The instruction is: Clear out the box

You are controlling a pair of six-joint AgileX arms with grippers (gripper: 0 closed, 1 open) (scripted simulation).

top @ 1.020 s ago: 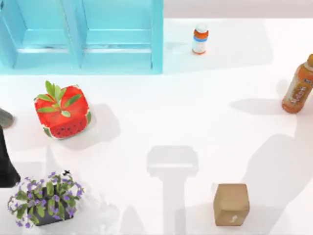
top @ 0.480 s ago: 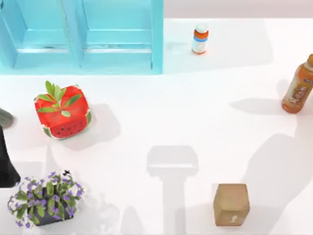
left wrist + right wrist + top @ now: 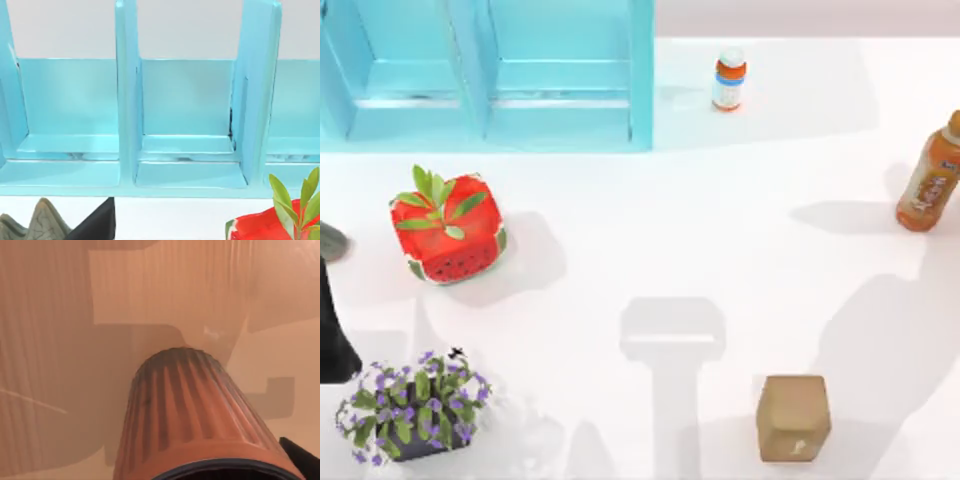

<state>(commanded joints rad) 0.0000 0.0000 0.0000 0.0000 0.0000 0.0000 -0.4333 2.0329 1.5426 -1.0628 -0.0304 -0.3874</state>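
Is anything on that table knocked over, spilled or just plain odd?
Nothing looks spilled or toppled. The small bottle, the orange drink bottle, the watermelon-patterned planter, the purple flower pot and the brown box all stand apart on the white table.

left arm (image 3: 332,330): table's left edge | right arm: above table

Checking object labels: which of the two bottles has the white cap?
The small bottle beside the blue shelf. The taller orange bottle at the table's right edge has an orange cap.

Counter count
Two bottles: small white one (image 3: 729,79), orange drink (image 3: 928,183); one blue shelf (image 3: 485,75), watermelon planter (image 3: 447,226), purple flowerpot (image 3: 411,405), brown box (image 3: 792,417).
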